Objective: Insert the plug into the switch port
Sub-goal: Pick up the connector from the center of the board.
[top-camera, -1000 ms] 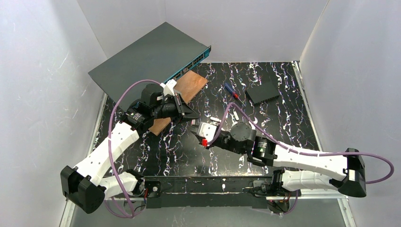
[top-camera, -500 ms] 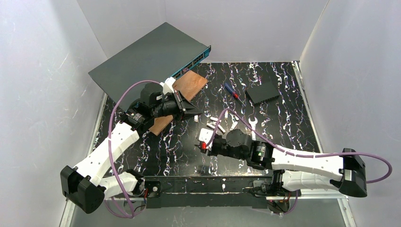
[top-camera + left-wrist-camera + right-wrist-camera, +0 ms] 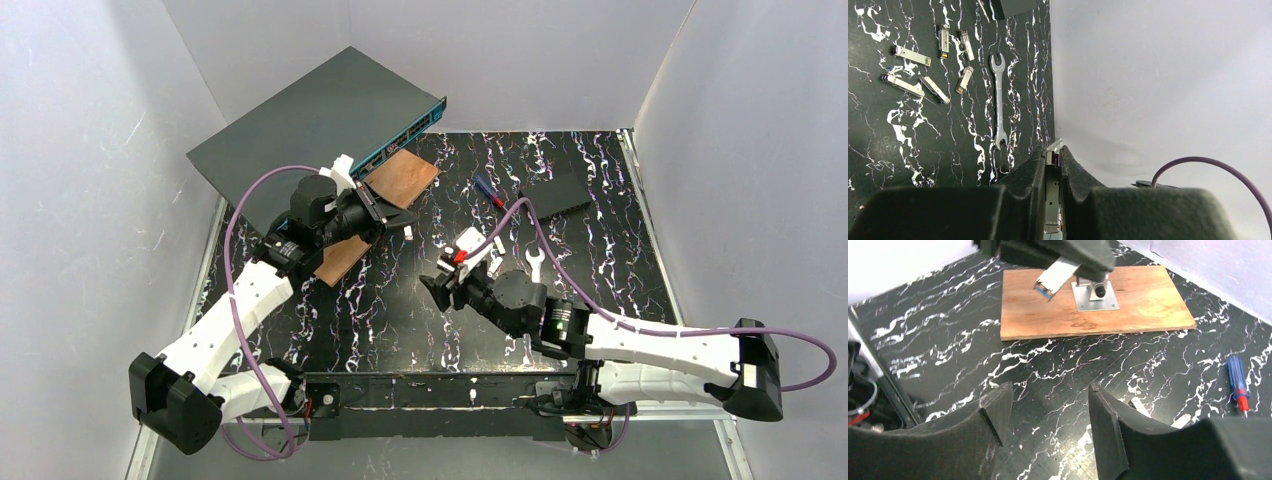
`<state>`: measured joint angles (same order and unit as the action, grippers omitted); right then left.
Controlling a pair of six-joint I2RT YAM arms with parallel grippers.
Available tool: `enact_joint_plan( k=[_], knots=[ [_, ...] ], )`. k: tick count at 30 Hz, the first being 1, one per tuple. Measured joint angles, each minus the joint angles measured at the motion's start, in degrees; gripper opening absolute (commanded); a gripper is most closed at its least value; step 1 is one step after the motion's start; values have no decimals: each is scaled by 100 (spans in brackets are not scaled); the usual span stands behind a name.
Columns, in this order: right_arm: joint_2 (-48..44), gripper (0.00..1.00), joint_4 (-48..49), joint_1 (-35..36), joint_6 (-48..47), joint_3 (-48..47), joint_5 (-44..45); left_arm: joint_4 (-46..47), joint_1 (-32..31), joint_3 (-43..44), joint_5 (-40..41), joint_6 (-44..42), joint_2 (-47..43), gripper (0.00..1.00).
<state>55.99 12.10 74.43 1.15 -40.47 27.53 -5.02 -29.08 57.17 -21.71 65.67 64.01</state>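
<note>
I see the switch tilted up at the far-left corner, its teal port edge just beside the wooden board. My left gripper pinches the plug above that board. My right gripper gapes empty over bare table.

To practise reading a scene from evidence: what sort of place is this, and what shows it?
Probably a robotics test cell for network-hardware work: white walls box in a marbled table with two robot arms, a network switch, loose transceiver plugs and a wrench.
</note>
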Motion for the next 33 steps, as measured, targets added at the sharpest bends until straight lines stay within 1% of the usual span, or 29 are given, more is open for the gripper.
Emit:
enact_joint_plan(
  k=[3,7,16,21,27,33],
  knots=[
    [164,66,57,0,326,-140,358,81,0,-48,55,22,-11,0],
    [367,66,313,0,595,-225,619,155,0,-61,120,83,-11,0],
    [743,65,1165,0,719,-260,968,212,0,-131,160,140,-76,0],
    [946,60,1537,0,638,-339,1051,205,0,-131,157,153,-81,0],
    [1088,51,1823,0,527,-444,1115,205,-2,-131,157,168,-81,0],
    [1207,48,2006,0,459,-531,1137,203,-17,-131,157,168,-85,0]
  ],
)
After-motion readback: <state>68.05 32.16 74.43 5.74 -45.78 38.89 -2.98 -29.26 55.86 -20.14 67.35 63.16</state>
